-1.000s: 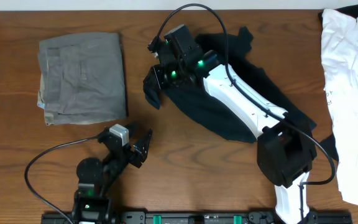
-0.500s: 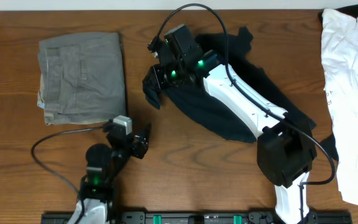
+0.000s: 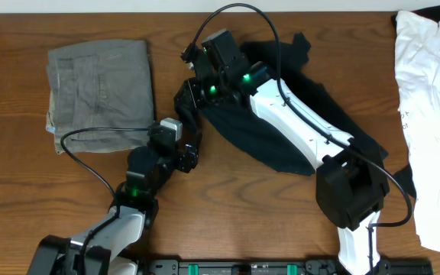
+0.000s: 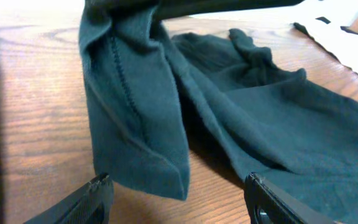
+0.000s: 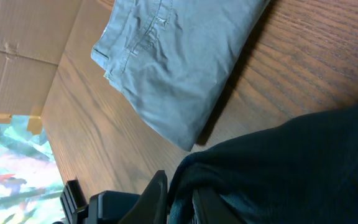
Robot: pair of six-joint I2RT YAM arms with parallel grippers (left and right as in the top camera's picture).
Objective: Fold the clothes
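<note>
A dark navy garment (image 3: 281, 122) lies spread across the middle of the table. My right gripper (image 3: 195, 92) is shut on its left corner and holds it raised; the cloth sits pinched between the fingers in the right wrist view (image 5: 182, 199). The lifted corner (image 4: 135, 118) hangs down in a fold in the left wrist view. My left gripper (image 3: 189, 153) is open and empty just below that corner; the jaws (image 4: 178, 186) stand wide apart, well above the wood, with the fold's tip between and just beyond them.
Folded grey trousers (image 3: 101, 95) lie at the back left and also show in the right wrist view (image 5: 173, 68). A crumpled white garment (image 3: 430, 114) lies along the right edge. The right arm stretches over the dark garment.
My left arm has moved from the table's front edge forward and right, up to the hanging corner of the dark garment. The right gripper has stayed nearly still, holding the corner.
</note>
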